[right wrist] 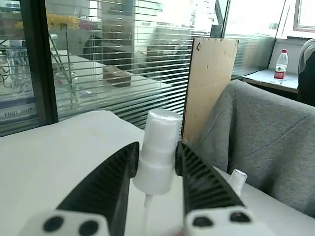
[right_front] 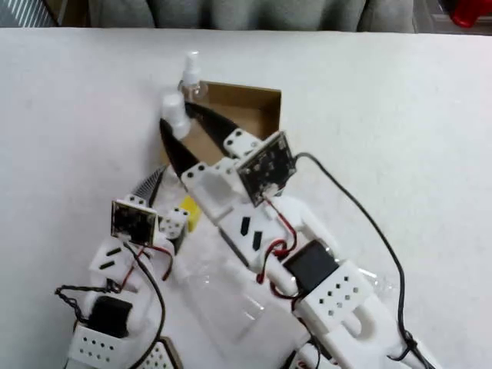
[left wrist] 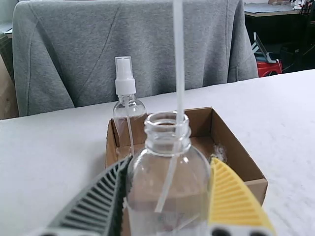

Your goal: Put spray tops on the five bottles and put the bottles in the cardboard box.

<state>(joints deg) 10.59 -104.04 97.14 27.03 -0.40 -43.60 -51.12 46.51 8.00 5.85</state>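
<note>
Left gripper (left wrist: 171,164): grey finger (left wrist: 106,196) and yellow finger (left wrist: 231,196) clamped on either side of the open bottle (left wrist: 167,182), which stands upright. A white tube (left wrist: 178,59) drops straight through its neck and slants inside. Box (left wrist: 238,152) at 12 o'clock from the gripper, just behind the open bottle, on a white table (left wrist: 44,162). Capped bottle (left wrist: 125,93) at 11 o'clock, at the box's far corner; inside or outside, cannot tell. Grey cloth (left wrist: 74,49) beyond the table.

One open bottle (left wrist: 167,167), clear, upright, white spray top (right wrist: 157,152) tube in neck; one capped bottle (right_front: 191,77) stood at box (right_front: 257,111) 11 o'clock.
</note>
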